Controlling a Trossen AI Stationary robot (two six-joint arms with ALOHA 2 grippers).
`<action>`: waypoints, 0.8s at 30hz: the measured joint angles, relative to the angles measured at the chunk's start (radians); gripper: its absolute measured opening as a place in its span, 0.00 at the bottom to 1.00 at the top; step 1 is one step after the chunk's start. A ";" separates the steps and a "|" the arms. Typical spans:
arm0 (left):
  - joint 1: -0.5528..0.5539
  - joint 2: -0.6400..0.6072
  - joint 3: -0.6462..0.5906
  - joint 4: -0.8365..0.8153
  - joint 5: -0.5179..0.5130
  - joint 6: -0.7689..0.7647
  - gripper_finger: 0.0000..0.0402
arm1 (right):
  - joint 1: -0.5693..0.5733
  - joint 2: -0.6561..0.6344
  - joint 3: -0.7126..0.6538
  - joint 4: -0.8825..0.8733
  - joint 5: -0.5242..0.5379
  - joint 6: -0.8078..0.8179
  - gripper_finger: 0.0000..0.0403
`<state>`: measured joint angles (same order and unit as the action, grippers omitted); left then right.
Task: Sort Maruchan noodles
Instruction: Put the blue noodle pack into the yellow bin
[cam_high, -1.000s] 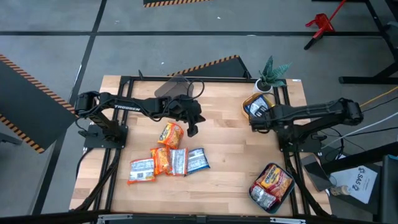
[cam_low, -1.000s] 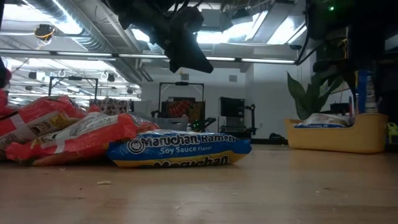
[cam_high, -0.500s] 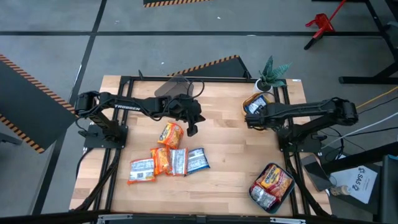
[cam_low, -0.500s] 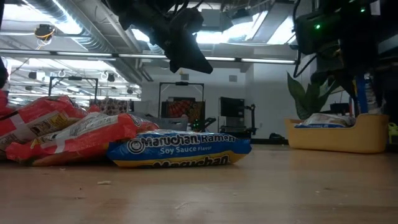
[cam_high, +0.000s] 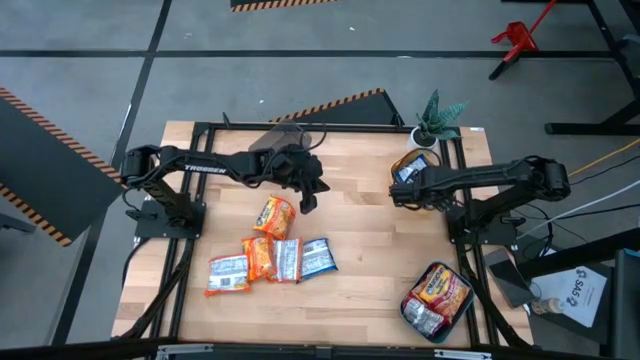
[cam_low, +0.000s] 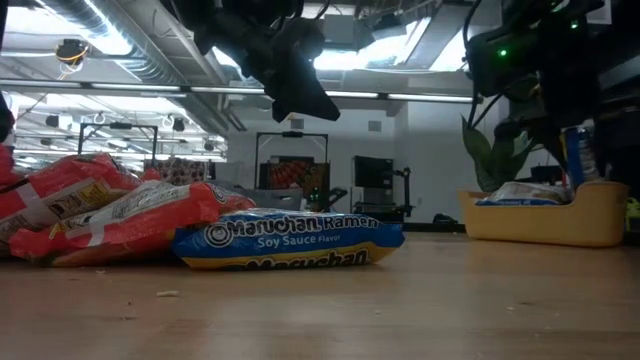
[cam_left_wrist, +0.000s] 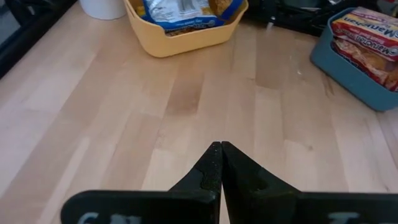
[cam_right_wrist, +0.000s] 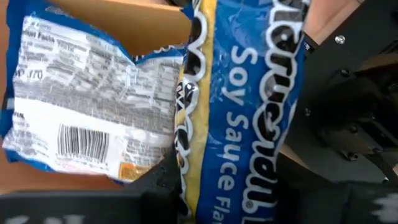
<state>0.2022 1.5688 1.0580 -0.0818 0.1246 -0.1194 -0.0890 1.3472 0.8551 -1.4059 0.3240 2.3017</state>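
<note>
Fingers of the right gripper (cam_right_wrist: 205, 186) are pinching a blue soy-sauce noodle packet (cam_right_wrist: 249, 106) on edge over the yellow bin (cam_high: 404, 160), where another blue-and-white packet (cam_right_wrist: 93, 93) is lying label-side up. Left gripper (cam_left_wrist: 221, 155) is hanging empty with its fingers pressed together above bare table (cam_left_wrist: 186, 106), just beyond the loose pile of packets (cam_high: 270, 250) at mid-table; more orange packets are sitting in the teal bin (cam_high: 438, 296) at the near right corner.

Five noodle packets (cam_high: 268, 253) lie mid-table, left of two bins (cam_high: 437, 296) holding packets.
</note>
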 joint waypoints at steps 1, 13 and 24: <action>0.003 0.000 0.000 0.000 0.000 -0.001 0.00 | -0.006 0.000 0.000 0.000 -0.001 -0.002 0.32; 0.007 0.000 0.000 -0.005 0.050 -0.008 0.00 | -0.012 0.000 0.000 0.005 -0.012 -0.004 0.50; 0.054 -0.011 0.001 -0.013 0.151 -0.019 0.00 | -0.010 -0.104 0.000 0.022 0.012 -0.033 0.50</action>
<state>0.2563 1.5578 1.0592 -0.0951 0.2755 -0.1385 -0.0994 1.2435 0.8551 -1.3835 0.3365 2.2685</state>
